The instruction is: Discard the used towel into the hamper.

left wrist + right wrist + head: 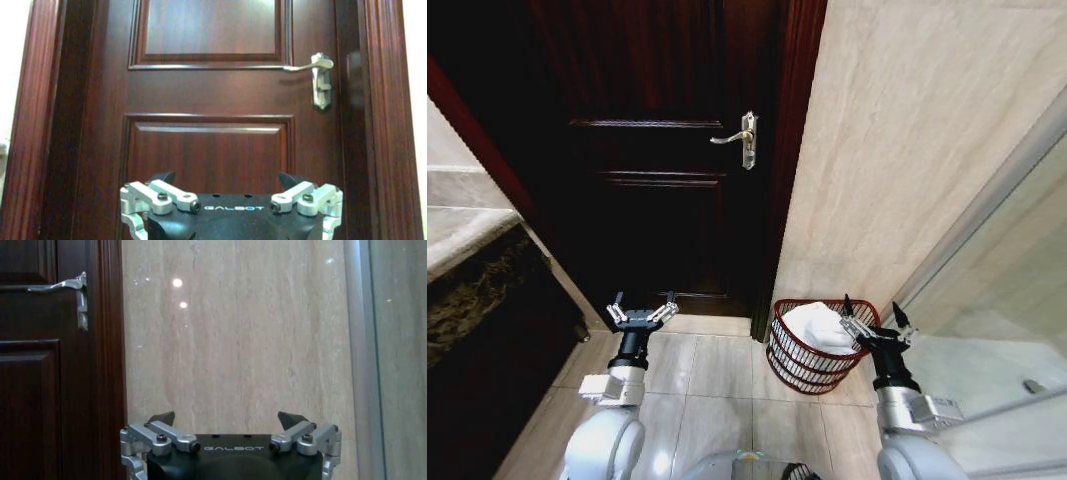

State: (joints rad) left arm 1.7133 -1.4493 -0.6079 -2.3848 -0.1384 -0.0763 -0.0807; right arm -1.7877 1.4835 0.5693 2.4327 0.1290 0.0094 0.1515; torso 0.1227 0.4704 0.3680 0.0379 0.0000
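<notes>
The towel (819, 327) lies bunched inside the hamper (799, 362), a white heap rising a little above the red wire rim, just to the inner side of the right gripper (873, 318) and slightly below its fingers. Those fingers are spread wide and hold nothing; one tip shows over the far edge of the rim, apart from the cloth. Judging from how things lie, the discard looks done. The towel would handle as a light, limp thing: it would fold and drape under any pinch, so a hold on a raised fold at the top of the heap would suit best, with care that a trailing corner does not snag on the thin ribs. The hamper itself looks light and easily tipped if the fingers catch its rim. It stands on the tiled floor (717, 370) against the marble wall (907, 150), close beside the frame of the dark wooden door (657, 150), whose metal handle (739, 138) sits well above and beyond both sets of fingers. A glass shower panel (997, 300) runs along the outer side of the right fingers. The left gripper (641, 312) is parked well apart from the hamper, facing the door, its fingers spread and empty; a dark stone surface (467, 280) lies to its outer side.
</notes>
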